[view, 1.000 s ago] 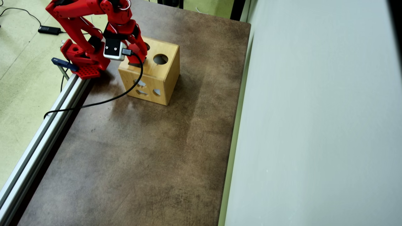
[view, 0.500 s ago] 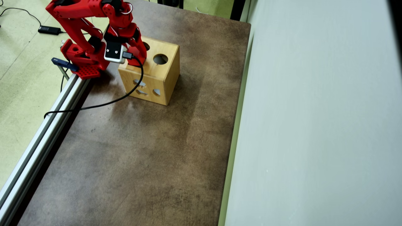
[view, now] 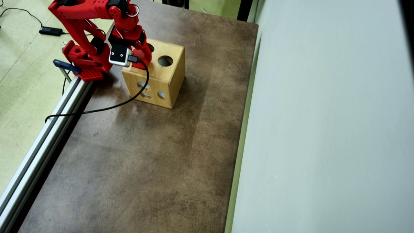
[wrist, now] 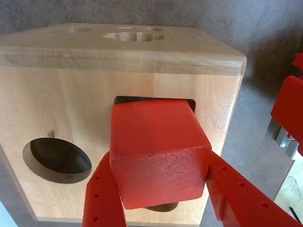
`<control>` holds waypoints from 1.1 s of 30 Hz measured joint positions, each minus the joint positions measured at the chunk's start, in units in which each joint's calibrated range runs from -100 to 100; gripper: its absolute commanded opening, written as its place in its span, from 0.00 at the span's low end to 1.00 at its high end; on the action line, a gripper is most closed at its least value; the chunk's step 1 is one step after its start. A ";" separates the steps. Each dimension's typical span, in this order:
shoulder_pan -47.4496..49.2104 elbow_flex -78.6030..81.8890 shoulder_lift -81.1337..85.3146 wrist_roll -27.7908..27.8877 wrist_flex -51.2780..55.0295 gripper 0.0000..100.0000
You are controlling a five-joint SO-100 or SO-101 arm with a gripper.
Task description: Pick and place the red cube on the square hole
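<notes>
In the wrist view, the red cube [wrist: 158, 151] is gripped by the jaws against the square hole [wrist: 124, 100], which is mostly covered. Overhead, both are hidden behind the arm [view: 124, 35] above the wooden box [view: 161, 79].

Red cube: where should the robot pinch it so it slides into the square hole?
On two opposite flat sides, as now: the gripper holds the red cube from above, jaws on either side, leaving its lower end free to enter the square hole.
</notes>
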State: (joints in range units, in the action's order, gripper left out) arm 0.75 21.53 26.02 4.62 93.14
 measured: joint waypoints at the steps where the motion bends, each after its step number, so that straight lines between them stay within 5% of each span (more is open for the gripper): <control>1: 0.00 0.00 0.08 0.00 0.40 0.03; 33: 0.00 -0.09 5.17 -0.05 2.82 0.03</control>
State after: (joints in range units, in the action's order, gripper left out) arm 0.75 21.44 31.19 4.57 95.96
